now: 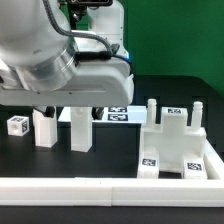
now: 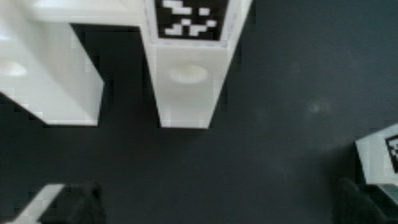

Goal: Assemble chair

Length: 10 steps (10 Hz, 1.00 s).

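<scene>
Two white chair posts (image 1: 43, 128) (image 1: 80, 128) stand side by side on the black table. In the wrist view the same posts (image 2: 54, 70) (image 2: 191, 75) lie ahead of my gripper (image 2: 214, 212), one with a square tag on its side. The gripper is open, its dark fingertips (image 2: 63, 205) wide apart with only bare table between them. It hovers in front of the posts and touches nothing. A partly joined white chair piece (image 1: 175, 148) with upright pegs and tags stands at the exterior view's right. The arm's body hides all but the gripper's fingertips in the exterior view.
A small tagged white block (image 1: 17, 125) sits at the exterior view's far left. The marker board (image 1: 116, 113) lies behind the posts. A long low white rail (image 1: 110, 186) runs along the front edge. A white piece's corner (image 2: 382, 150) shows in the wrist view.
</scene>
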Tool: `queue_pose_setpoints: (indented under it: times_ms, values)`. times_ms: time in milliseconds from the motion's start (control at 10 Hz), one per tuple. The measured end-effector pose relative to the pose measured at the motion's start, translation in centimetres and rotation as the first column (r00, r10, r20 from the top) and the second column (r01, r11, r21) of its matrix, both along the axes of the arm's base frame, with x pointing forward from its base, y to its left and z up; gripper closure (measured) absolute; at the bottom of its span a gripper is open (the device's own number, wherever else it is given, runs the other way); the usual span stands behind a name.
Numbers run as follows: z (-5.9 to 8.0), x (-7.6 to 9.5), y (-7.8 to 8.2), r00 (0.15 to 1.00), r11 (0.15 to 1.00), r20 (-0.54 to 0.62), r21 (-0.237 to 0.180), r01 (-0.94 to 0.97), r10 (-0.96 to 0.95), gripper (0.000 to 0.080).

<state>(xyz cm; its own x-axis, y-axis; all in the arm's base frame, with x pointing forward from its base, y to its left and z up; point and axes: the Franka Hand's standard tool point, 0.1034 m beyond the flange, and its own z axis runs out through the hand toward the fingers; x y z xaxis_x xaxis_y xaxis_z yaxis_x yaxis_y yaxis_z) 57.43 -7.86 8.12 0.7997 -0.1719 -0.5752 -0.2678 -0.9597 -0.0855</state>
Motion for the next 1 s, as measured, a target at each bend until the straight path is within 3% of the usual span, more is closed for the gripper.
queue_pose_setpoints:
  times_ms: [300, 500, 600, 700, 900, 1000]
  values:
    - [-0.1, -0.2, -0.3, 1.0, 1.0, -0.007, 0.009, 0.003, -0.003, 0.0151]
    - [0.4, -0.6, -2.8, 1.0, 0.999, -0.02, 0.039, 0.025, -0.024, 0.0151]
    - [0.7, -1.0, -4.0, 0.999, 0.997, -0.025, 0.075, 0.037, -0.035, 0.0151]
    - [0.9, -1.4, -4.8, 0.994, 0.985, -0.034, 0.137, 0.103, -0.099, 0.0151]
    - [0.6, -2.0, -5.6, 0.983, 0.965, -0.052, 0.188, 0.184, -0.177, 0.0151]
    - [0.5, -1.9, -6.0, 0.973, 0.944, -0.047, 0.233, 0.232, -0.228, 0.0151]
